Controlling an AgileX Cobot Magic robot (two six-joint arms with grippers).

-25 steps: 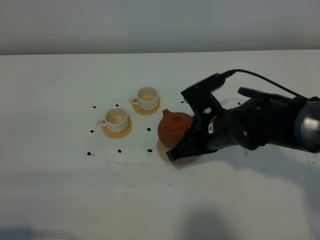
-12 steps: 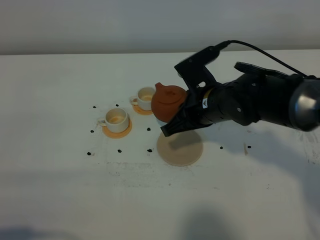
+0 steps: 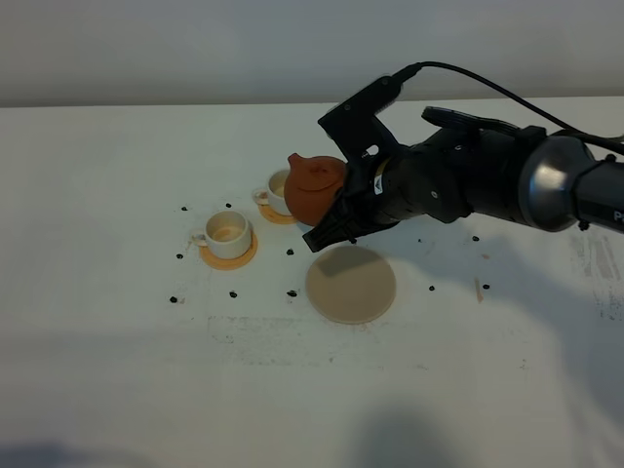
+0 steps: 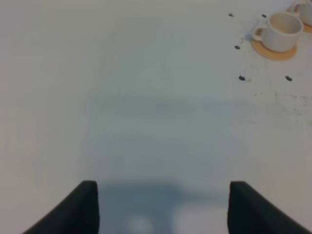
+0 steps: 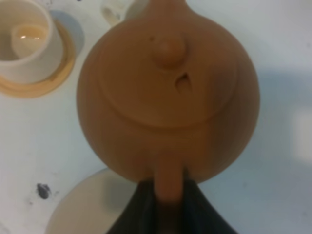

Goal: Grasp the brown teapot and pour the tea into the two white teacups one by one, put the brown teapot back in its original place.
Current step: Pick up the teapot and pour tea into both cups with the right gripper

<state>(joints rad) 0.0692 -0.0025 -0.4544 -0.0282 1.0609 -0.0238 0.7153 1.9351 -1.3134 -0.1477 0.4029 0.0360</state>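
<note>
- Teapot [image 3: 314, 185] overhead?
- Lifted off the worktop [image 3: 117, 370], spout by the far cup [image 3: 277, 187], beige coaster [image 3: 351, 284] just beside. Right end effector [image 3: 331, 226] clenched on its handle.
- Left wrist?
- Left end effector [image 4: 163, 209] released, empty; near cup [image 4: 282, 30] ahead.
- Right wrist?
- Handle pinched, lid on.

The brown teapot [image 3: 314, 187] hangs over the rear teacup [image 3: 277, 188], behind the coaster [image 3: 351, 284].

A white tabletop [image 3: 107, 390] dotted with small black marks [image 3: 292, 292] meets a plain grey wall [image 3: 195, 49]; lighting soft.
</note>
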